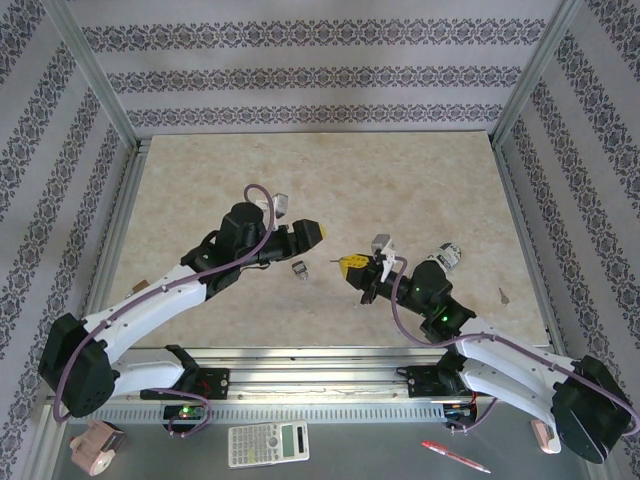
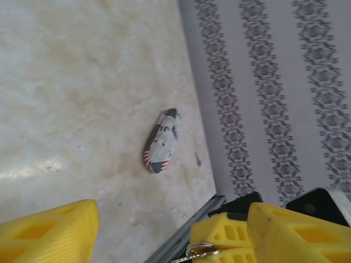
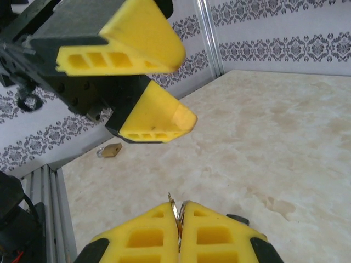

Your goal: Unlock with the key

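Key is pinched upright in your right gripper, which is clenched on it above the marble-patterned table. Your left gripper hangs just in front, released, with nothing between its fingers. You see the padlock lying on the table, apart from both grippers.
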